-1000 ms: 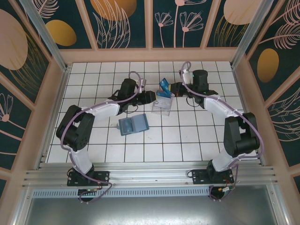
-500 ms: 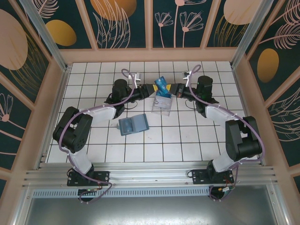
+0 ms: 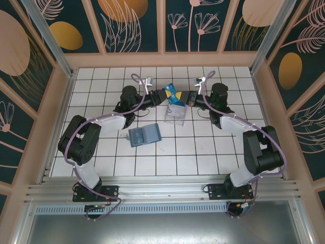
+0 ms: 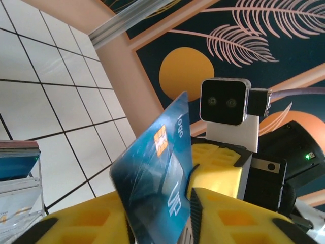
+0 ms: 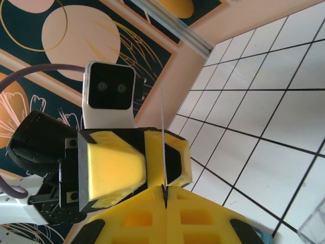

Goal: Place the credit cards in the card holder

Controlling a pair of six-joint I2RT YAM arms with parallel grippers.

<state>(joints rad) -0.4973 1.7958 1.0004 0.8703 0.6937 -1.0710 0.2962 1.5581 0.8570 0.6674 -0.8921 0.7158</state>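
Note:
One blue credit card (image 3: 175, 93) hangs in the air above the clear tray, between the two grippers. My right gripper (image 3: 187, 96) is shut on it; in the right wrist view the card (image 5: 162, 137) is a thin edge rising from the closed fingertips (image 5: 165, 190). My left gripper (image 3: 165, 94) faces it from the left. Its fingers (image 4: 157, 203) stand partly apart, with the card (image 4: 157, 173) slanted between them. More cards (image 4: 18, 162) stand in the tray. The dark teal card holder (image 3: 144, 135) lies open on the tiles, nearer me and to the left.
The clear plastic tray (image 3: 176, 116) sits on the tiled floor just below the grippers. Patterned walls enclose the tiled area on three sides. Bare tiles lie around the card holder and toward the near edge.
The left gripper has moved up to the card and narrowed its jaws around it. The right gripper kept hold of the card and shifted slightly.

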